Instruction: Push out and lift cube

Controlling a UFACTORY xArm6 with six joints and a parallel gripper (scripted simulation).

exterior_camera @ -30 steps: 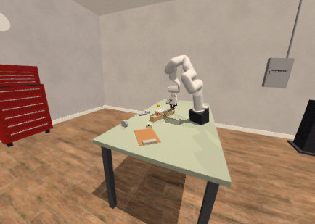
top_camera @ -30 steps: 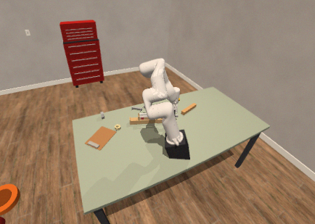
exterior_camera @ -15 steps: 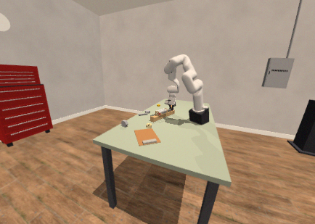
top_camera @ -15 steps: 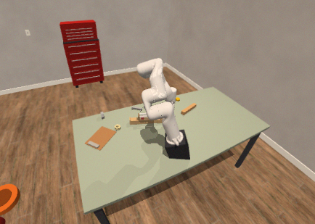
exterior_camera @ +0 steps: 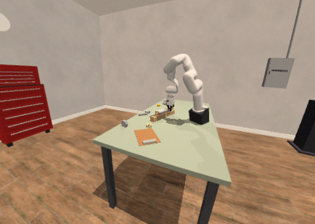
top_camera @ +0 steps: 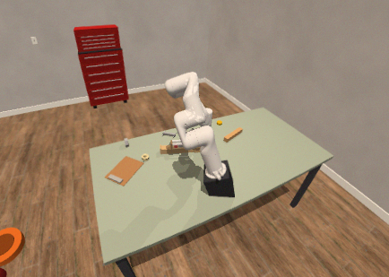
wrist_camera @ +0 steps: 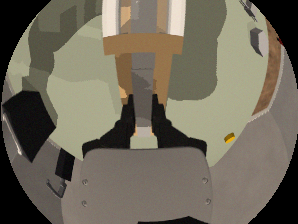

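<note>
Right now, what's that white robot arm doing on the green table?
The white arm leans over a wooden channel on the green table. Its fingers are closed on a grey rod that points along the channel, so the rod goes in rather than the gripper. The cube can't be made out here. A clipboard, a wooden block and other small items lie untouched.

Evenly lit from above, soft arm shadows across the bench (top_camera: 278,137), slightly blurry throughout, wrist view fisheye-warped inside black surround.
</note>
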